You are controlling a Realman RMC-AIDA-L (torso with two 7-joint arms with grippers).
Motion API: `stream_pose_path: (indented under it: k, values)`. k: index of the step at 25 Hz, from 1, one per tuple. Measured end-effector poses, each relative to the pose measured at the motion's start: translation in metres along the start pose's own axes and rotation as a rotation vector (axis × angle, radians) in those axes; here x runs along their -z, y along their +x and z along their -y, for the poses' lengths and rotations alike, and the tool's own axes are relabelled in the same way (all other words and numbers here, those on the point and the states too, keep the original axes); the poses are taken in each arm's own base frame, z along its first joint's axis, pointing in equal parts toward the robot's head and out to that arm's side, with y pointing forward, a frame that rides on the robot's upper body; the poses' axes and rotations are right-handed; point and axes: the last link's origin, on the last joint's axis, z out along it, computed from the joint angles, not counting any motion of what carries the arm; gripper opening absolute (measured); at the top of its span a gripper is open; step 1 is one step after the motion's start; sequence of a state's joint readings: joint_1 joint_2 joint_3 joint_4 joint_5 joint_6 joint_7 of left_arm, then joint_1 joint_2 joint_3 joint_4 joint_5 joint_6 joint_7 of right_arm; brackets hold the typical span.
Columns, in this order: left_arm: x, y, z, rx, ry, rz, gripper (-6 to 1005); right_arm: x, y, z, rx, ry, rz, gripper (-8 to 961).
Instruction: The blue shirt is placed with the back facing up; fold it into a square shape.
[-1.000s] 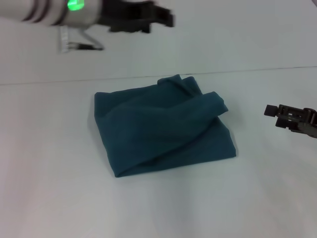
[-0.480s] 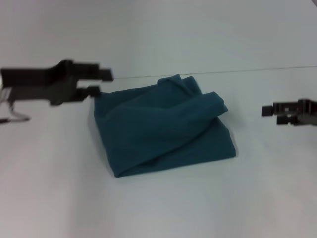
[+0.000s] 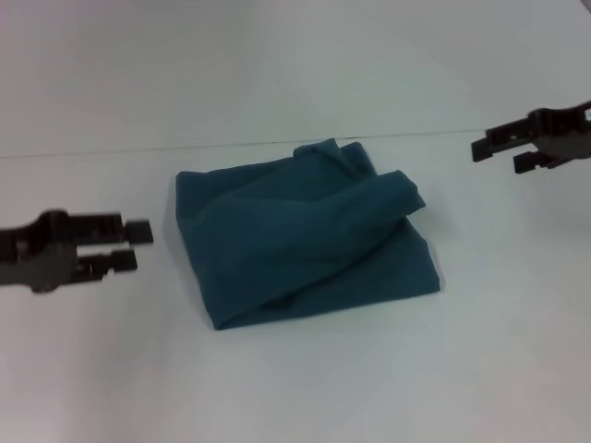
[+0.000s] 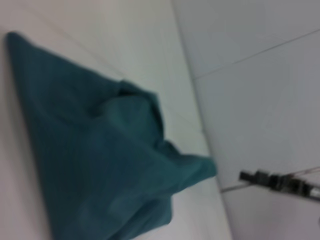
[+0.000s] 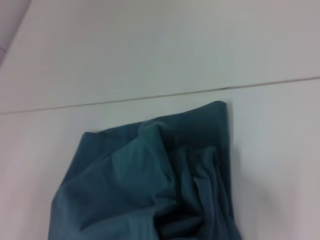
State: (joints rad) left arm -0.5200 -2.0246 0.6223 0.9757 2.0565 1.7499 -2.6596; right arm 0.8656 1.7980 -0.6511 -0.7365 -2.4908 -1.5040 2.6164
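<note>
A plain white, smooth flat tabletop (image 3: 305, 378) is seen across the head view, matte and unmarked. At its far edge a thin dark straight seam line (image 3: 111, 149) is seen running side to side. Beyond the seam a plain pale grey-white back surface (image 3: 277, 65) is seen. The same seam (image 5: 125, 99) is shown in the right wrist view.

Left gripper (image 3: 138, 245) smeared by blur, arm cut by head-view edge; right gripper (image 3: 496, 154) likewise cut at the frame side; blue shirt (image 5: 150, 185) runs off both wrist views' edges; inner folds hidden.
</note>
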Motion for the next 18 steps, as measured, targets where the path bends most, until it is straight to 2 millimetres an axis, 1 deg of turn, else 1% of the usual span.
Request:
stream_pose_path:
  k: [3,7,8,13,18]
  values:
    - [-0.001,-0.007,0.008,-0.033,0.047,0.038,585,-0.009,-0.009,-0.016,0.029,0.015,-0.012,901]
    - [-0.011,-0.014,0.012,-0.216,0.050,0.091,585,-0.025,-0.010,-0.032,0.085,0.018,-0.041,900]
    - [-0.013,-0.016,0.013,-0.236,0.046,0.090,585,-0.029,-0.009,-0.035,0.097,0.019,-0.050,900]
    - [-0.018,-0.018,0.021,-0.217,0.046,0.062,585,-0.046,-0.004,-0.043,0.119,0.027,-0.064,899]
    - [-0.020,-0.018,0.021,-0.211,0.042,0.055,585,-0.062,-0.001,-0.043,0.090,0.027,-0.035,898]
